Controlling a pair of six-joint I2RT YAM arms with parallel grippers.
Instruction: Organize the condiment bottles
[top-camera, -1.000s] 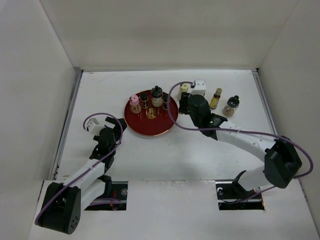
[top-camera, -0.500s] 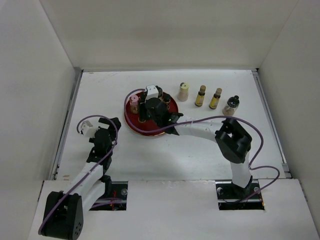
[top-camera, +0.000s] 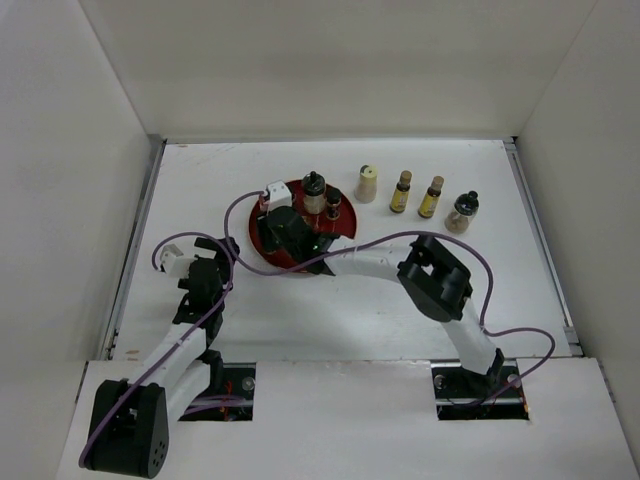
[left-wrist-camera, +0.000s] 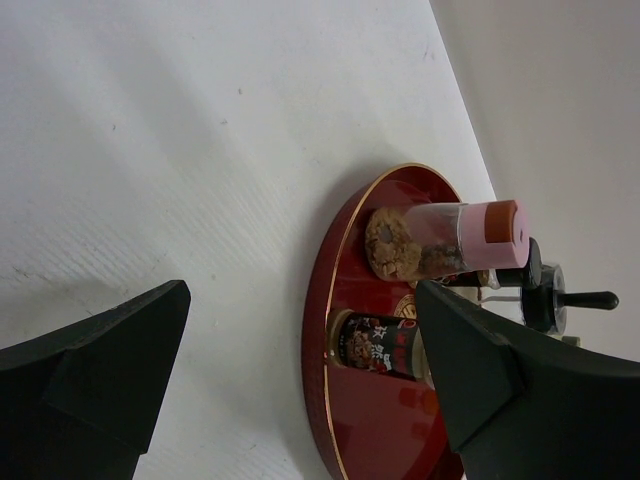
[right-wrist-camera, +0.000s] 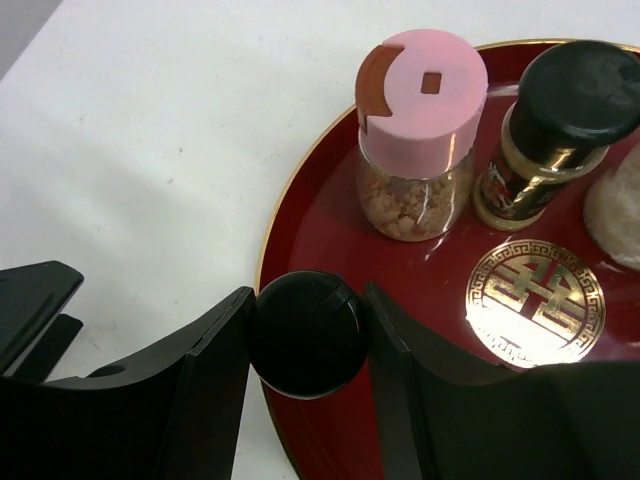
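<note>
The red tray holds several condiment bottles. My right gripper is shut on a black-capped bottle at the tray's left rim, one finger on each side of the cap. Just beyond it stand the pink-capped bottle and another dark-capped bottle. From above, the right gripper covers that spot. A cream-capped bottle, two amber ones and a dark-capped jar line up right of the tray. My left gripper stands open and holds nothing, left of the tray.
White walls close in the table on the left, back and right. The right arm's forearm and purple cable stretch across the tray's near side. In the left wrist view a labelled dark jar and the pink-capped bottle show on the tray.
My right arm has swung left from the cream-capped bottle at the back, across the tray to its left rim. The left gripper has shifted a little to the left.
</note>
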